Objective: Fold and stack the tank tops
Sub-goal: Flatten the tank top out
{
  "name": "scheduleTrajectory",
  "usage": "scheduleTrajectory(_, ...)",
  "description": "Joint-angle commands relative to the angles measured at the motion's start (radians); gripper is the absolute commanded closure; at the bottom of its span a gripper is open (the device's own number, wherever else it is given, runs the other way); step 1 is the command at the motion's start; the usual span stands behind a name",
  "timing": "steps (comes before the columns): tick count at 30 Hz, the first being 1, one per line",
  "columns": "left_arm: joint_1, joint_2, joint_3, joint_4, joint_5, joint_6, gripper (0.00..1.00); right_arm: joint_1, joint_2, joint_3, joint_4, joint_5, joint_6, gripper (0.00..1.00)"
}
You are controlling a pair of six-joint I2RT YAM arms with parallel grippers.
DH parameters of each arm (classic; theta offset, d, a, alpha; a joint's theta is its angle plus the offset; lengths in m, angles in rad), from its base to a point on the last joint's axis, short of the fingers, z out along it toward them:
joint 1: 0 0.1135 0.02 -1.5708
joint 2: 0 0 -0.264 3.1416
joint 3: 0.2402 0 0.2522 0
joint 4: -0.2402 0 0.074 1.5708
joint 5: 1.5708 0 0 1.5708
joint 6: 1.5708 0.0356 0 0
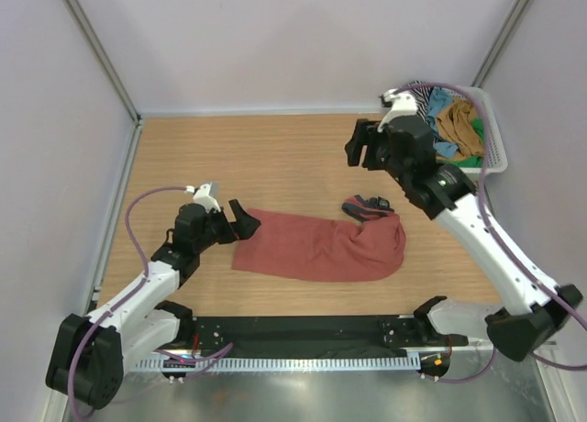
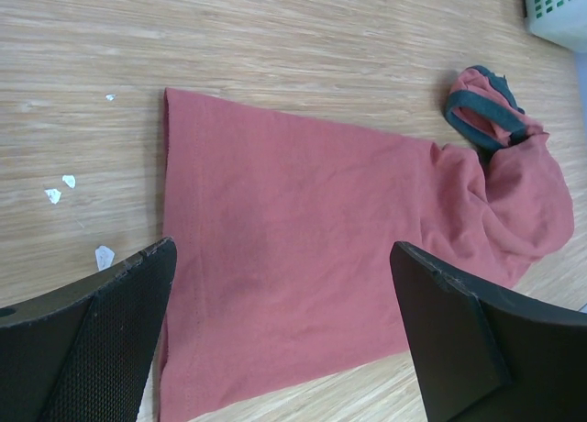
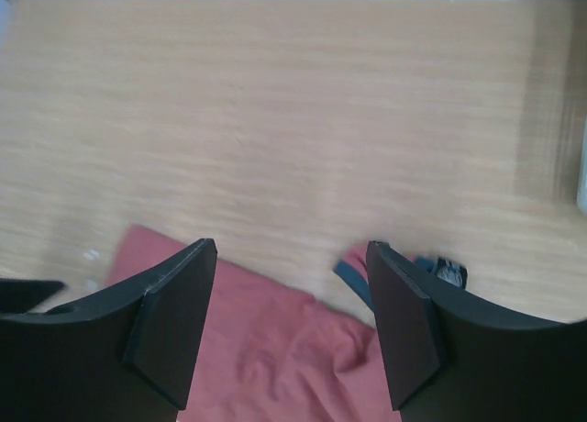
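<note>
Lying lengthwise mid-counter [image 1: 275, 156]: one rust-red tank top [image 1: 316, 248], hem end flat, shoulder end bunched with a navy strap [image 1: 367, 205] sticking up; spread like that it looked staged for folding, not yet folded; left hand [image 1: 243, 218] sat low just beside the hem, jaws wide and empty, probably placed to take that edge; right hand [image 1: 360, 156] hung high toward the basket [image 1: 498, 147], jaws apart, holding nothing; basket in the back right corner held the other tank tops [image 1: 456, 124], heaped; I counted four by colour (striped, blue, ochre, green), maybe more underneath; no stack started; two hands, one basket.
</note>
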Motion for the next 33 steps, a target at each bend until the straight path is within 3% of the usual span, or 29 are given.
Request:
scheduleTrajectory(1, -0.005, -0.002, 0.036, 0.037, -0.024, 0.025, 0.00, 0.004, 0.150, -0.087, -0.126, 0.022, -0.031, 0.27)
scheduleTrajectory(6, -0.012, -0.005, 0.033, 0.034, -0.027, 0.026, 0.01, 0.004, 0.293, -0.157, -0.083, 0.100, -0.007, 0.19)
scheduleTrajectory(11, -0.019, 0.001, 0.035, 0.034, -0.031, 0.029, 0.00, 0.007, 0.426, -0.162, -0.045, 0.160, -0.001, 0.20)
scheduleTrajectory(17, -0.020, -0.005, 0.035, 0.029, -0.034, 0.033, 0.00, 0.019, 0.546, -0.144, -0.019, 0.236, -0.014, 0.25)
scheduleTrajectory(19, -0.022, -0.005, 0.035, 0.029, -0.036, 0.033, 0.00, 0.021, 0.584, -0.128, -0.029, 0.256, -0.022, 0.35)
scheduleTrajectory(23, -0.025, -0.001, 0.036, 0.028, -0.036, 0.034, 0.00, 0.027, 0.629, -0.104, -0.040, 0.276, -0.037, 0.37)
scheduleTrajectory(25, -0.026, -0.002, 0.036, 0.028, -0.038, 0.034, 0.00, 0.031, 0.640, -0.096, -0.042, 0.273, -0.045, 0.46)
scheduleTrajectory(26, -0.028, -0.002, 0.036, 0.026, -0.039, 0.036, 0.00, 0.033, 0.644, -0.087, -0.042, 0.275, -0.048, 0.76)
scheduleTrajectory(28, -0.028, -0.002, 0.036, 0.025, -0.041, 0.036, 0.00, 0.042, 0.634, -0.082, -0.040, 0.273, -0.051, 0.98)
scheduleTrajectory(33, -0.029, -0.002, 0.036, 0.023, -0.048, 0.039, 0.01, 0.082, 0.487, -0.087, 0.004, 0.229, -0.060, 0.99)
